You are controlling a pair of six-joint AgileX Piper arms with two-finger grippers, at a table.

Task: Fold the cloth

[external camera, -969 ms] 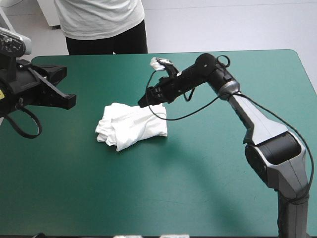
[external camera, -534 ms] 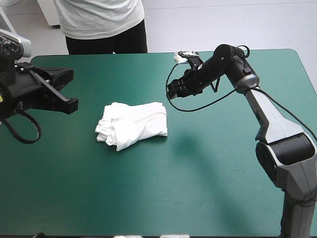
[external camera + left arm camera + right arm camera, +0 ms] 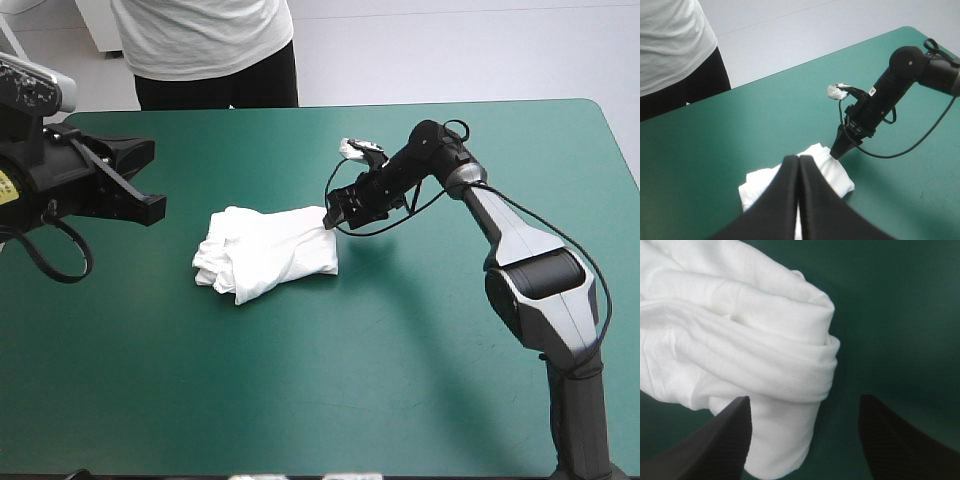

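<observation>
I read the T-shirt point(image 3: 268, 252) as a folded bundle left of centre in the high view, on the teal-green surface point(image 3: 400, 380). Right claw point(image 3: 334, 214): spread, tips at the bundle's upper right corner. Left claw point(image 3: 152, 206): pressed together at frame left, apart from the bundle.

The T-shirt point(image 3: 265, 252) is white and folded up into a soft, thick bundle. It lies on the teal-green table point(image 3: 420, 340), a little to the left of the middle and well away from every edge. The bundle sits a bit slanted. Its left end is lumpy with small folds. Its right end is smoother, with rolled layers and a stitched seam showing.
</observation>
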